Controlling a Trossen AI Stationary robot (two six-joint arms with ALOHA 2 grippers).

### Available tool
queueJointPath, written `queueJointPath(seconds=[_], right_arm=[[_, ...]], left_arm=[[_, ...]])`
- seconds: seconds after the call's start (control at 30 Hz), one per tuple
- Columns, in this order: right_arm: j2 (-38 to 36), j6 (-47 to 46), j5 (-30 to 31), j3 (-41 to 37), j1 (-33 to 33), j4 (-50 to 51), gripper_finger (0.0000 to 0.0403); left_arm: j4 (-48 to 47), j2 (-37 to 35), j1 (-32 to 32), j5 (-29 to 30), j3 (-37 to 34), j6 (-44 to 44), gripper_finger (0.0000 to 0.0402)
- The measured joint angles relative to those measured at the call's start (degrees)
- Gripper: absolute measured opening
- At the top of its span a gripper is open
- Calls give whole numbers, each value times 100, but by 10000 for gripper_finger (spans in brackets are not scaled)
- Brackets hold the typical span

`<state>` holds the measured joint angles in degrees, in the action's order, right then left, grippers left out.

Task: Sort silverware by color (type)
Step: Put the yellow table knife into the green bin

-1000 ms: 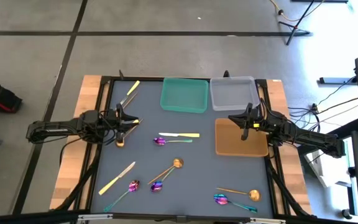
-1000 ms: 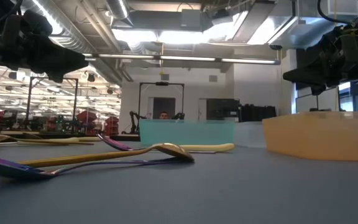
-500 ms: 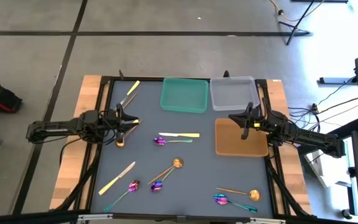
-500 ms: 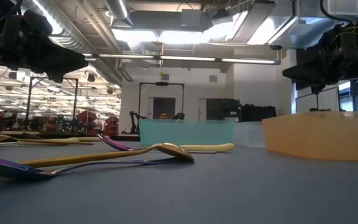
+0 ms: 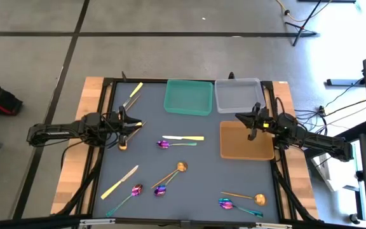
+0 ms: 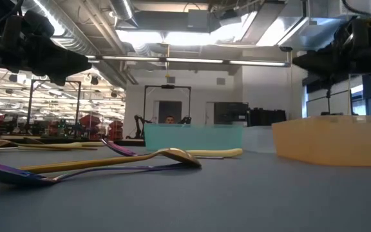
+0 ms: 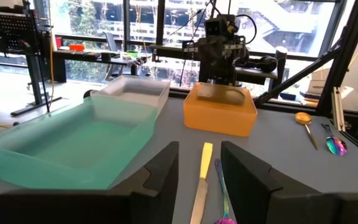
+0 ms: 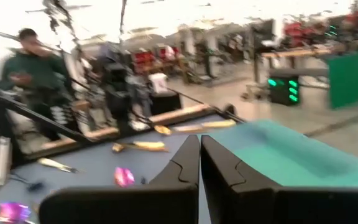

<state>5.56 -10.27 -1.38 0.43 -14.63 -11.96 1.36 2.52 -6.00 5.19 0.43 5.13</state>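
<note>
The right hand [image 5: 250, 123], fingers pressed together and empty, hovers over the orange tray [image 5: 246, 152] while the left hand [image 5: 132, 124] waits parted above the counter's [image 5: 196, 184] scattered silverware [image 5: 183, 137].

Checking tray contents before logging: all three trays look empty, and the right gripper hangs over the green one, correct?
Not quite. The trays are empty, but the right gripper hangs over the orange tray, at its far edge, not the green tray. The high view shows it.
</note>
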Motion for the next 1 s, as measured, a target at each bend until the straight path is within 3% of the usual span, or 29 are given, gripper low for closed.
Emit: queueJointPath(seconds=[0.23, 0.6, 0.77, 1.0], right_arm=[[730, -433, -87, 121, 4, -169, 7], [3097, -772, -728, 1090, 6, -869, 7], [4150, -573, -726, 1639, 49, -879, 7], [5540, 163, -672, 2677, 602, -908, 7]], left_arm=[[590, -2, 2, -54, -1, -378, 115], [1360, 24, 2, -292, 1, 76, 115], [1369, 69, 2, -310, -1, 79, 115], [1744, 361, 2, -136, -1, -256, 115]])
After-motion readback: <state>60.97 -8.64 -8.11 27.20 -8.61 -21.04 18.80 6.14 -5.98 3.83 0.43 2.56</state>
